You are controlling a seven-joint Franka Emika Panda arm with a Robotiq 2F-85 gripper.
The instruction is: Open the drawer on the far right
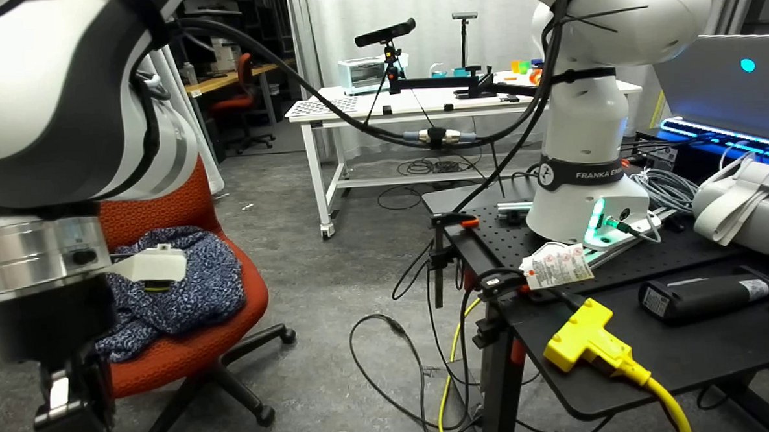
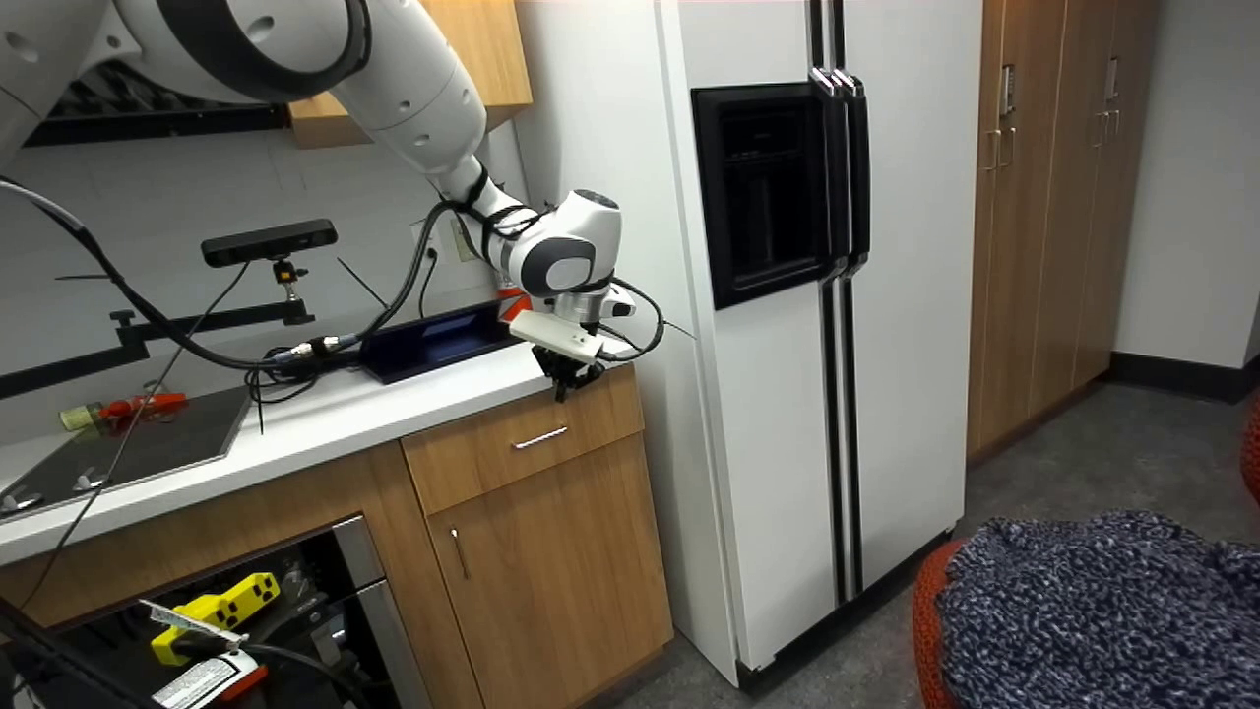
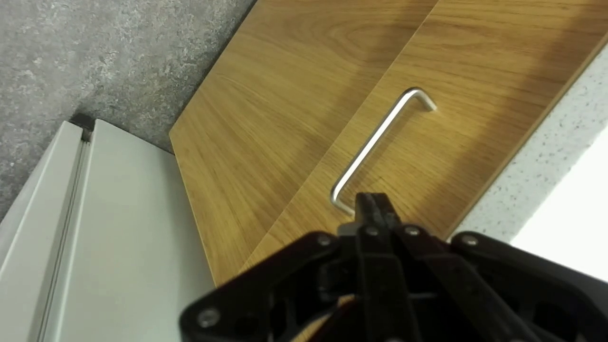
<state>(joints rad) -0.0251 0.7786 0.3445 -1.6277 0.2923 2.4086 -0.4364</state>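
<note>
Gripper (image 3: 373, 197) tips sit together, overlapping one end of the silver handle (image 3: 371, 141) in the wrist view; whether they touch it, I cannot tell. The closed drawer (image 2: 527, 418) lies under the white countertop (image 2: 325, 423), beside the refrigerator (image 2: 763, 414), grey floor (image 3: 133, 52) below.

You are in a lab with a kitchen area: white refrigerator (image 2: 773, 414), cooktop (image 2: 187, 433) set in a pale counter (image 2: 325, 423) and wooden cabinets (image 2: 556, 551), plus your robot arm (image 1: 588, 119), a bar-mounted camera (image 1: 385, 33) and a wheeled worktable (image 1: 477, 105).
</note>
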